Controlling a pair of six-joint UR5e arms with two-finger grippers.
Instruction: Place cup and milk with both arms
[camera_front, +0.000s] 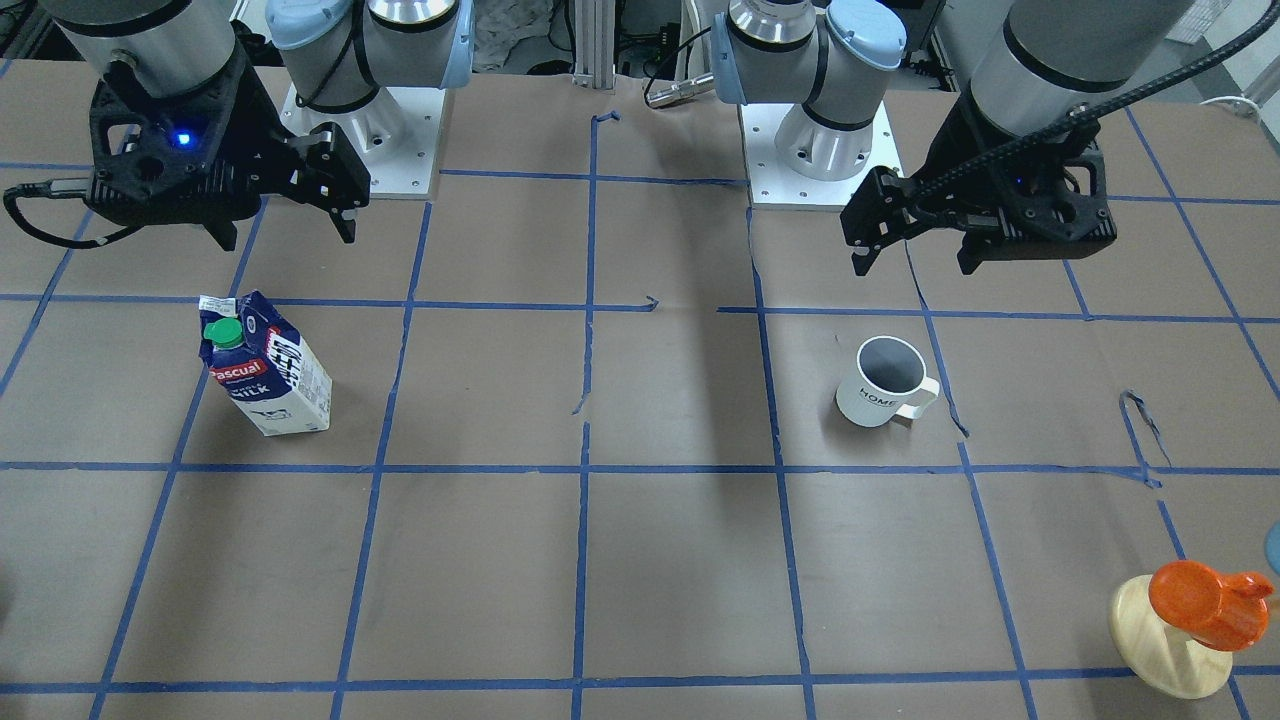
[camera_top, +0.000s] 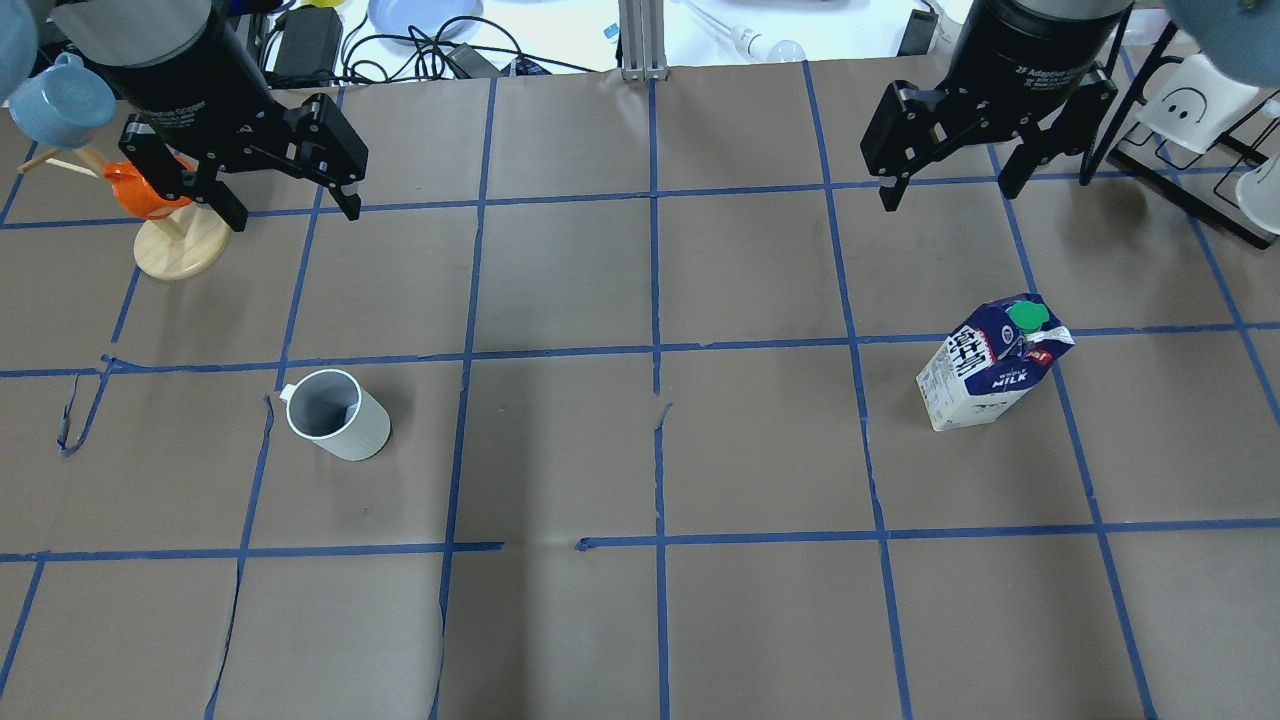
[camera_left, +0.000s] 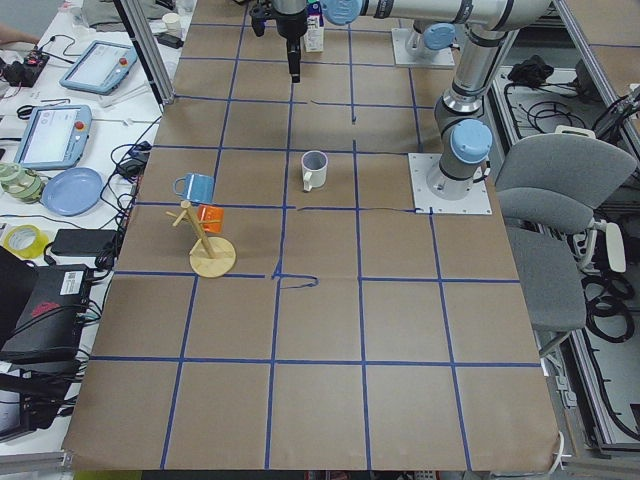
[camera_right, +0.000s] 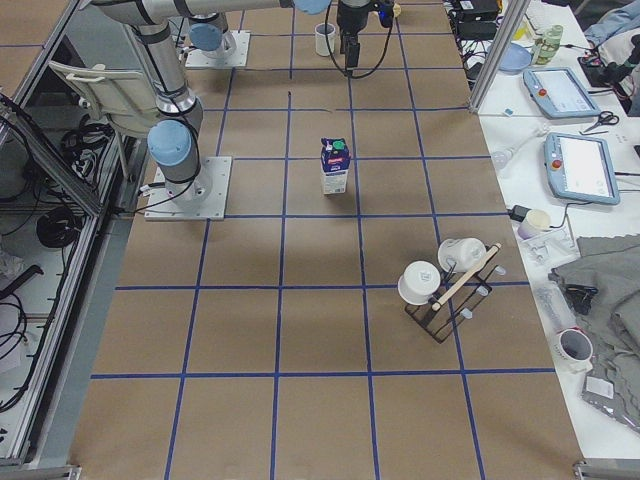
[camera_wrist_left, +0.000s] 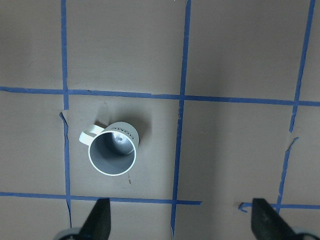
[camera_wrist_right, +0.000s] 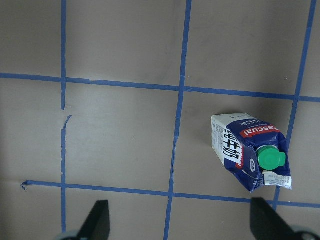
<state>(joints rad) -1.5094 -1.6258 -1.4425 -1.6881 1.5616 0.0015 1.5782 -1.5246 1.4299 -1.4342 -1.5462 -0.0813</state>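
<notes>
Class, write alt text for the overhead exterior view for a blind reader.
On a taped brown table, a white cup stands left and a milk carton right, both untouched. The left hand and right hand hover open beyond them.

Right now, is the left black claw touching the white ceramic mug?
Apart. Left wrist view shows bare table between the open left gripper and the white ceramic mug.

one grey-lined mug (camera_front: 882, 386), one milk carton (camera_front: 268, 372), two grippers (camera_top: 295, 216) (camera_top: 948, 197), one orange cup (camera_front: 1200, 600)

Brown table (camera_top: 760, 620) gridded in blue tape (camera_top: 654, 260) (grey office chair (camera_left: 560, 180) alongside)
</notes>
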